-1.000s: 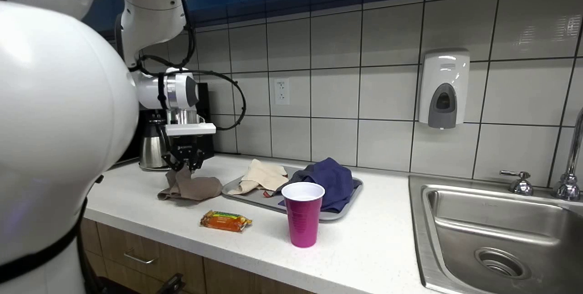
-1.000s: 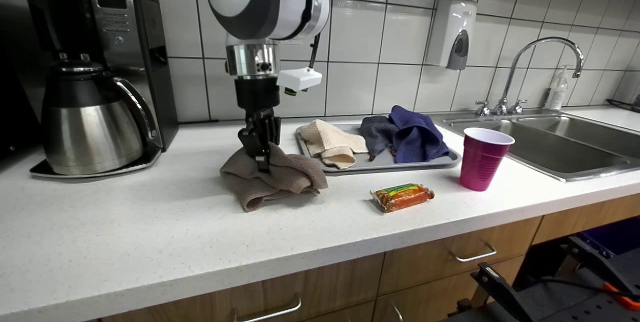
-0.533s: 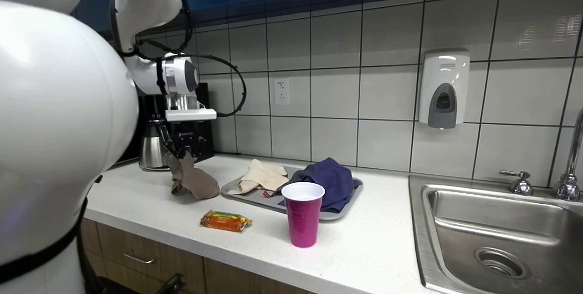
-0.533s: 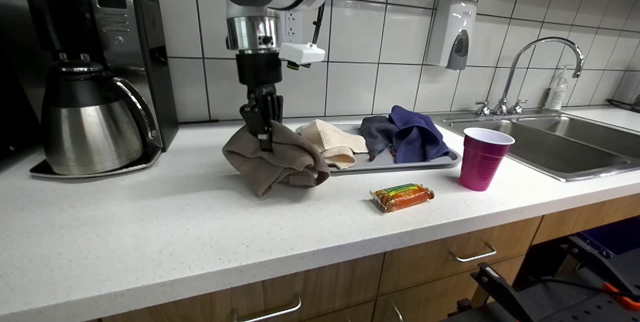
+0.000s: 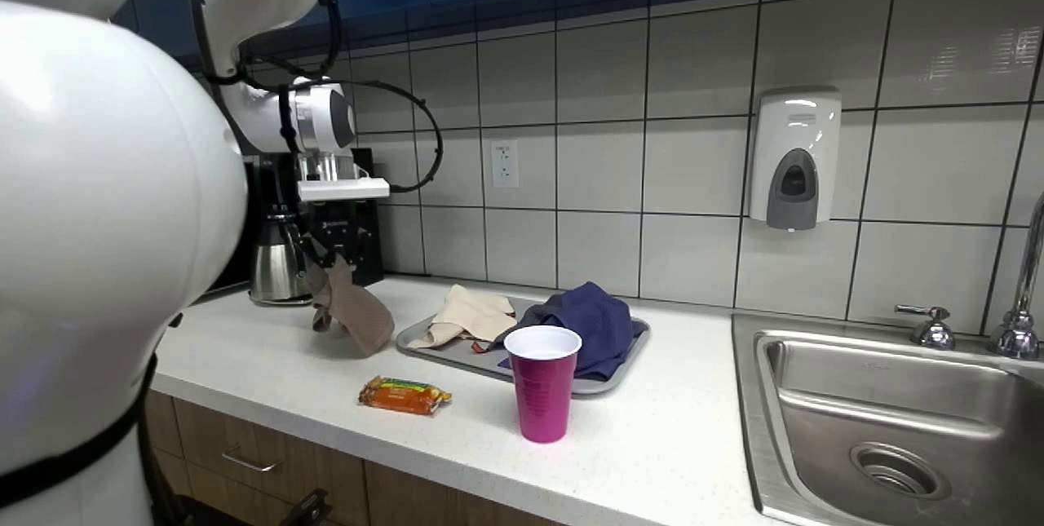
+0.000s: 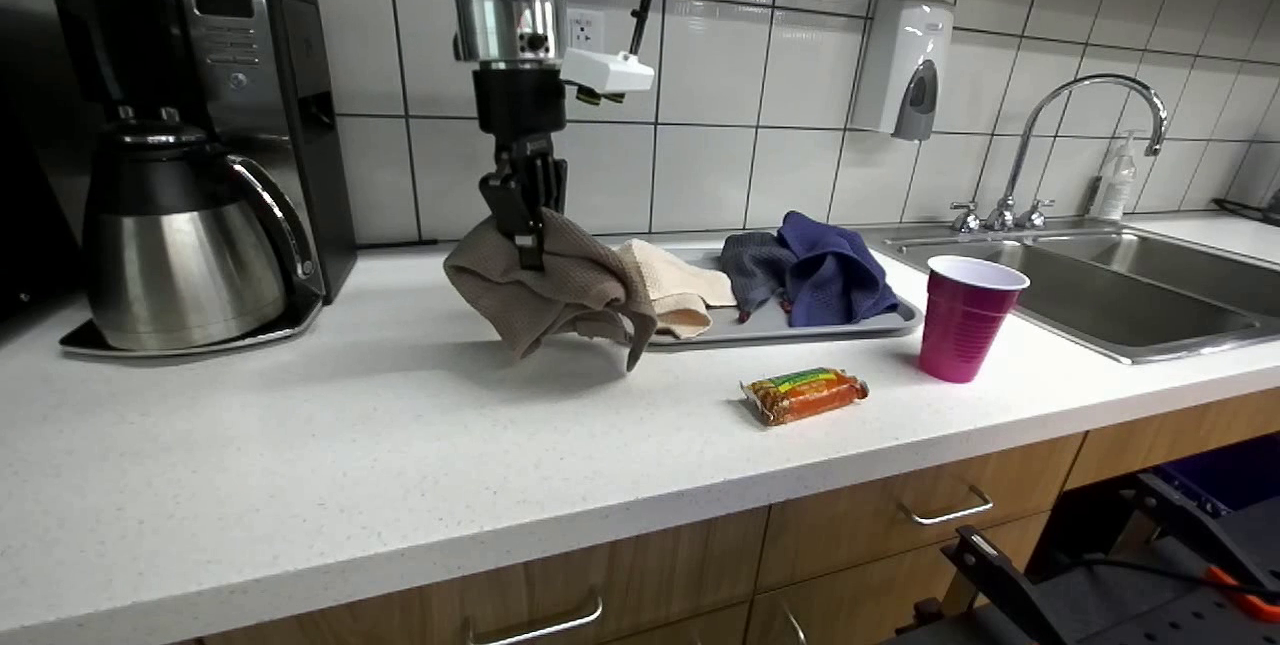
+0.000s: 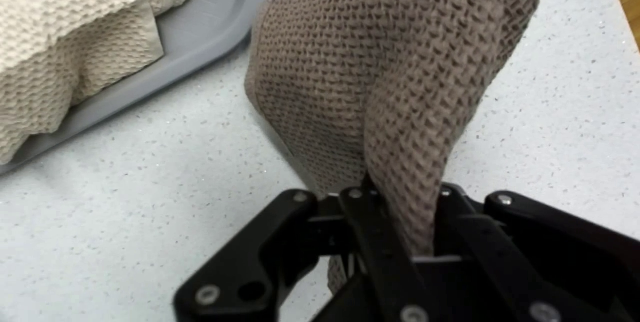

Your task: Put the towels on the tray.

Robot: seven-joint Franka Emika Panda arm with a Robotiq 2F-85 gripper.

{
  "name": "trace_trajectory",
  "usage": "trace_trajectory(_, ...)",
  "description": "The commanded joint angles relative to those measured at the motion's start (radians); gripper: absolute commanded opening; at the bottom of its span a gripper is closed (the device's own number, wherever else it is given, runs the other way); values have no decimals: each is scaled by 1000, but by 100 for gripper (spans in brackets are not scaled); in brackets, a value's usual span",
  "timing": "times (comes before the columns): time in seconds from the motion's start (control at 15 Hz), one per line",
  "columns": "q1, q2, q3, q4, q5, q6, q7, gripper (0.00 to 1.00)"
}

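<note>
Higher than moments ago, a brown towel (image 6: 590, 290) hangs over the white counter (image 6: 300, 445), pinched in the robot gripper (image 7: 406, 193), just beside the gray tray (image 5: 463, 358) where a blue towel (image 6: 835, 275) lies. A coffee maker (image 6: 232, 75) and steel sink (image 5: 752, 404) sit along the tiled wall (image 6: 715, 70).

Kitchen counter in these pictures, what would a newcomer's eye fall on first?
Likely the brown-grey waffle-weave towel, pinched in the black robot hand over the white speckled counter. Next, the dark blue-purple cloth towel, heaped on the shallow grey tray by the tiled wall. Then the glossy magenta cup with a white inside, standing in front of that tray in an exterior view.
</note>
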Motion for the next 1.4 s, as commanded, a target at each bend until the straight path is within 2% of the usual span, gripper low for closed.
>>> trace_trajectory(0.0, -18, -48, -5, -19, 5, 0, 15, 3)
trace_trajectory(0.67, -50, -51, -66, -5, 5, 28, 107, 3)
trace_trajectory(1.33, -115, -69, -125, -21, 32, 45, 185, 3)
